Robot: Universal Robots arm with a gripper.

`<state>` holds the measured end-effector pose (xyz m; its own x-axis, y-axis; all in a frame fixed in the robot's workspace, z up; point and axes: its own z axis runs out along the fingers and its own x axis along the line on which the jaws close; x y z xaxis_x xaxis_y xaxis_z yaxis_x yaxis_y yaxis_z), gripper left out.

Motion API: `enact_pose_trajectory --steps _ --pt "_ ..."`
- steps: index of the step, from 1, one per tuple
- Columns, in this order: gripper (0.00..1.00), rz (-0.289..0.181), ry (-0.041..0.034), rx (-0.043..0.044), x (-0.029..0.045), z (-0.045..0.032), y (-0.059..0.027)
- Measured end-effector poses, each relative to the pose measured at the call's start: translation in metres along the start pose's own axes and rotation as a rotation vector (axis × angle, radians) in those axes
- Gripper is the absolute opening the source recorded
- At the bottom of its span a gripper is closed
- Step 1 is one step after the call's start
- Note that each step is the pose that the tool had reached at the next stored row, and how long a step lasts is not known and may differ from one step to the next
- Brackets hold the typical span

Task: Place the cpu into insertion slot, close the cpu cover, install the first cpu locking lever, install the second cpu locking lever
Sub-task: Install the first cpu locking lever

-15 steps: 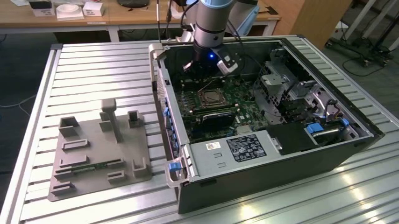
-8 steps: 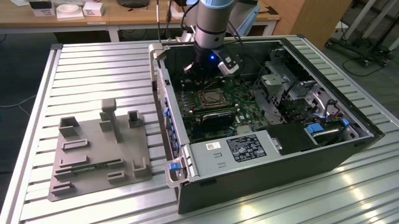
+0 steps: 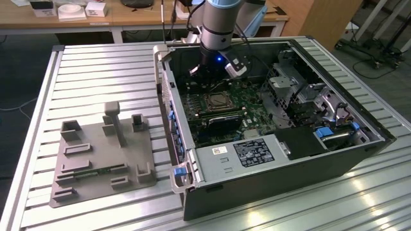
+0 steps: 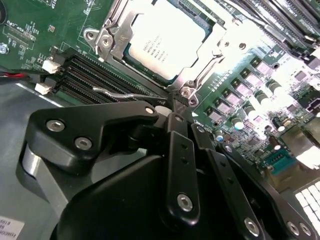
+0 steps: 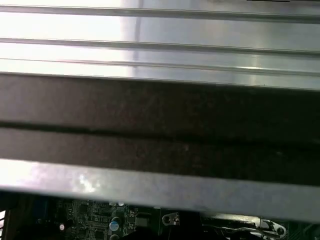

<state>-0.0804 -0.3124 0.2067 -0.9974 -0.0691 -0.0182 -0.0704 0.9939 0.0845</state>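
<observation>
Second wrist view: cpu (image 4: 165, 42) lies flat and square inside the insertion slot (image 4: 107, 47), silvery top up. The cpu cover (image 4: 212, 57) is folded down around it, its cut-out framing the chip, so the frame looks there to press the chip's edges and keep it seated. A thin lever wire (image 4: 115, 93) lies along the memory slots (image 4: 90, 77) just beside the slot; whether it is latched I cannot tell. The gripper (image 4: 172, 112) hangs just off the slot's near corner, black linkages drawn in, fingertips seeming together with nothing between them; judged clenched and empty, a narrow tip suits nudging a thin lever.

Exterior view: arm (image 3: 218, 29) reaches down into the open computer case (image 3: 270, 168), gripper (image 3: 212, 72) above the slot (image 3: 216, 101). Grey fixture plate (image 3: 103, 159) sits well apart from the slot, outside the case
</observation>
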Motion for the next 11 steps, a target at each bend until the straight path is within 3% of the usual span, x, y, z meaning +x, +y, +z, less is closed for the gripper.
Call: enact_pose_trajectory --steps 4,11 --pt "0.1 0.0 -0.0003 -0.007 0.0 -0.0058 0.0005" --pt "0.1 0.0 -0.0014 -0.0198 -0.0017 -0.0035 0.0003"
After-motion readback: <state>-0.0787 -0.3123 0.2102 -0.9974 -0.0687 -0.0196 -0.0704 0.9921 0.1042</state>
